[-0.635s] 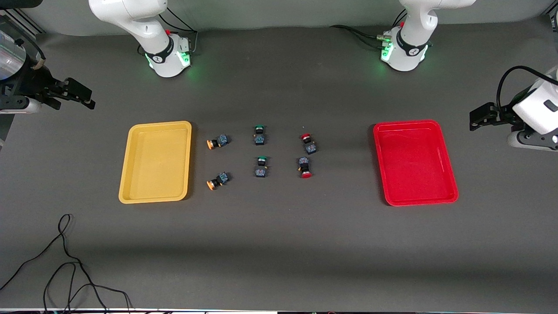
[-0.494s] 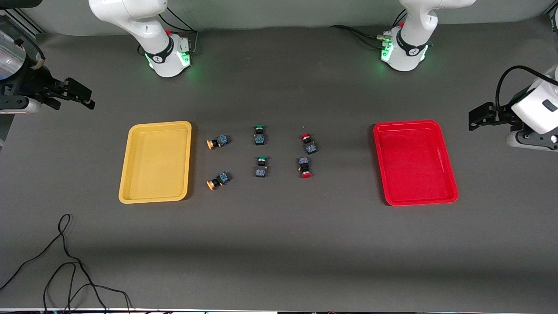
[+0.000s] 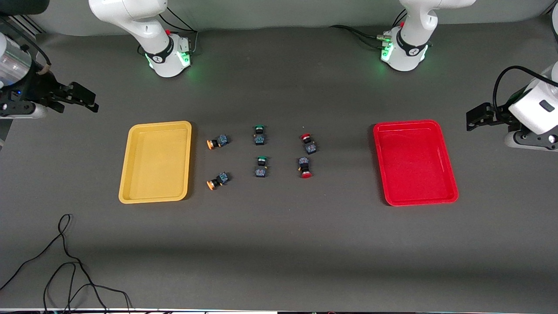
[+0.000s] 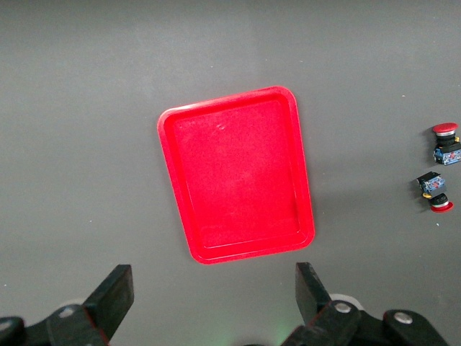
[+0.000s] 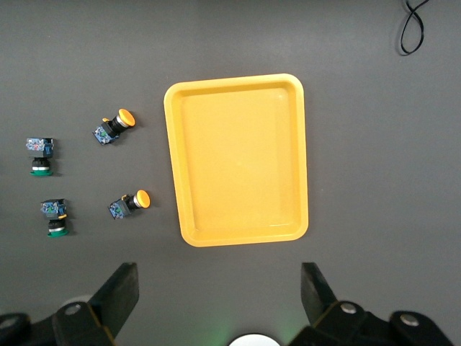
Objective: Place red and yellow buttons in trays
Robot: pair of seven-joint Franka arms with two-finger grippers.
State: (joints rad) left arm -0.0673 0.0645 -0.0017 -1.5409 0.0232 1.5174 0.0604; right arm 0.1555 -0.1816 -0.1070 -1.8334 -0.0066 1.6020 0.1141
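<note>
Left claw (image 3: 473, 118): I see it raised over bare table (image 3: 279, 244) at the left arm's end, just past the red tray's outer edge. Fingers (image 4: 115, 295) spread wide, nothing between them.
Right claw (image 3: 89, 101): raised over bare table at the right arm's end, off the yellow tray's corner that lies farthest from the front camera. Fingers (image 5: 119, 292) spread wide, holding nothing.
Red tray (image 3: 414, 162): flat on the table toward the left arm's end; I read it as empty in the left wrist view (image 4: 238, 173).
Yellow tray (image 3: 156, 162): flat on the table toward the right arm's end; empty, confirmed in the right wrist view (image 5: 241, 169).
Yellow buttons: two, lying on their sides just beside the yellow tray, caps pointing toward it. One (image 3: 217, 141) farther from the front camera, the other (image 3: 217, 179) nearer. Neither touches the tray.
Red buttons: two, on the side of the group toward the red tray but well apart from it. One (image 3: 308, 143) farther from the front camera, one (image 3: 304, 167) nearer, caps pointing away from each other.
Green buttons: two, (image 3: 260, 134) and (image 3: 261, 166), in a column between the yellow pair and the red pair.
Loose cable (image 3: 65, 261): black, on the table at the corner near the front camera, right arm's end.
</note>
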